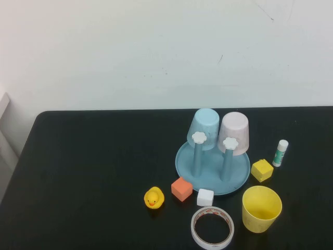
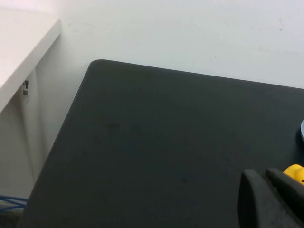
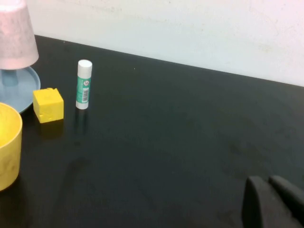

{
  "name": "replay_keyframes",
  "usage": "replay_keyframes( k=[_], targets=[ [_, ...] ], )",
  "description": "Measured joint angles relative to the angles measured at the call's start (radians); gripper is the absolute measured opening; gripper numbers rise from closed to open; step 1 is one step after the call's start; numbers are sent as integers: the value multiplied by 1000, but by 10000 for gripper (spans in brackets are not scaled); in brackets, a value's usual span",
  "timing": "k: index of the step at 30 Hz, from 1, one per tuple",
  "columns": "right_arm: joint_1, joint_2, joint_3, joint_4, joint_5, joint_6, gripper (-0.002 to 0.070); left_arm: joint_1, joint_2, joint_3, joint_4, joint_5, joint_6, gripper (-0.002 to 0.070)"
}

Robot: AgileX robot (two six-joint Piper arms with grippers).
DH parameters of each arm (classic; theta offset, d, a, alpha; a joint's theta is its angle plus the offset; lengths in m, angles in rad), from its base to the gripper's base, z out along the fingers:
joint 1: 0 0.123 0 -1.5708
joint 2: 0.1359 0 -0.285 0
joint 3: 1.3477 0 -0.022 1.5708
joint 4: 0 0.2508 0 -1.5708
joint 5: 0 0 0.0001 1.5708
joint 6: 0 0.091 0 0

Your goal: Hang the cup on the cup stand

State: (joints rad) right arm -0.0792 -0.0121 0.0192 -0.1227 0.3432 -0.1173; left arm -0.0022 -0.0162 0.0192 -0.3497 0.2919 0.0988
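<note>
The yellow cup [image 1: 261,208] stands upright, mouth up, on the black table at the front right; its rim also shows in the right wrist view as the cup [image 3: 6,147]. The cup stand [image 1: 185,161] is a round light-blue dish just behind and to the left of it. Two front pegs with white flower knobs [image 1: 199,137] are bare. A light blue cup [image 1: 203,128] and a pale pink cup [image 1: 234,132] hang upside down on the back pegs. My left gripper [image 2: 263,175] is shut and empty, as is my right gripper [image 3: 267,181]. Neither shows in the high view.
Around the stand lie a yellow cube [image 1: 261,170], a glue stick [image 1: 280,152], a white cube [image 1: 205,197], an orange cube [image 1: 181,188], a rubber duck [image 1: 153,198] and a tape roll [image 1: 212,227]. A white wall runs behind the table.
</note>
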Motion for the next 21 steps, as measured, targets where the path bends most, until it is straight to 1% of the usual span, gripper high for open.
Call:
replay_keyframes(
  k=[4,5,7,9,12,14,15,17,20,21],
  targets=[
    [0,0,0,0,0,0,-1,0,0,0,-4,-2,0,-3],
    [0,0,0,3,0,0,-1,0,0,0,-23,-4,-2,-3],
    [0,0,0,24,0,0,-1,0,0,0,-103,-11,-17,-3],
    [0,0,0,79,0,0,-1,0,0,0,-261,-18,-60,-3],
    [0,0,0,217,0,0,-1,0,0,0,-532,-33,-99,-3],
    [0,0,0,358,2,19,-1,0,0,0,-656,-45,-104,-3],
    [0,0,0,426,6,43,-1,0,0,0,-698,-55,-106,-3],
    [0,0,6,616,10,96,-1,0,0,0,-738,-82,-108,-3],
    [0,0,8,823,11,117,-1,0,0,0,-764,-142,-108,-3],
    [0,0,8,877,2,117,-1,0,0,0,-773,-202,-108,-3]
  ],
)
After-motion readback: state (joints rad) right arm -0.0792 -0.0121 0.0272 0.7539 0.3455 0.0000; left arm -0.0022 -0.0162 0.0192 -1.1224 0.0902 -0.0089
